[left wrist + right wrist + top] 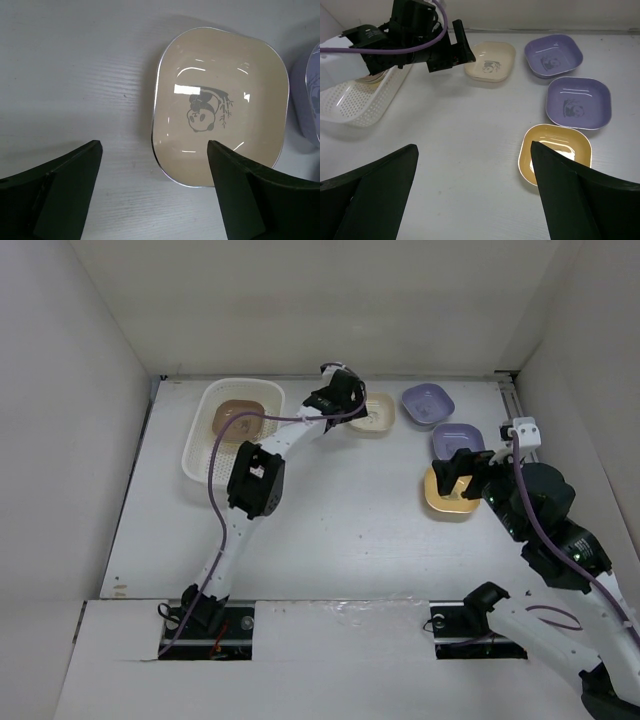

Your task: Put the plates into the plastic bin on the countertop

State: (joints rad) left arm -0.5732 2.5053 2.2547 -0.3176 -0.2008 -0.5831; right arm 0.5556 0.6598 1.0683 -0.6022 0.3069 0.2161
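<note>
- The left gripper (pixel 340 392) has its jaws spread and holds nothing. It hovers at the cream plate (pixel 374 414), at 12 o'clock on the countertop (pixel 340 530).
- The right gripper (pixel 462 466) is wide apart and empty, above the yellow plate (pixel 448 498) at 3 o'clock.
- The far lavender plate (pixel 428 400) and the near lavender plate (pixel 456 438) lie just beside each other at 1–2 o'clock.
- The plastic bin (pixel 198 455), at 10 o'clock, holds the brown plate (pixel 238 418).
</note>
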